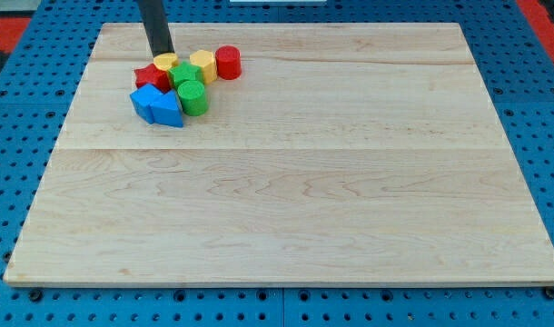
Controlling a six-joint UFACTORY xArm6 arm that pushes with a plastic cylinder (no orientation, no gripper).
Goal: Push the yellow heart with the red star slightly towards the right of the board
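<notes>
Several blocks cluster at our bench's (286, 227) top left. Our tip (166, 54) touches the yellow heart (165, 62), just above the red star (151, 76); we have no hand, only a rod.

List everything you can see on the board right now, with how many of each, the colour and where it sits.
yellow heart: one, yellow, top left of the board, at the top of the cluster
red star: one, red, just below and left of the yellow heart
yellow block: one, yellow, right of the heart
red cylinder: one, red, right end of the cluster
green blocks: two, green, middle of the cluster
blue blocks: two, blue, bottom left of the cluster
board: one, pale wood, on a blue pegged surface
my tip: one, dark rod, at the top edge of the yellow heart
</notes>
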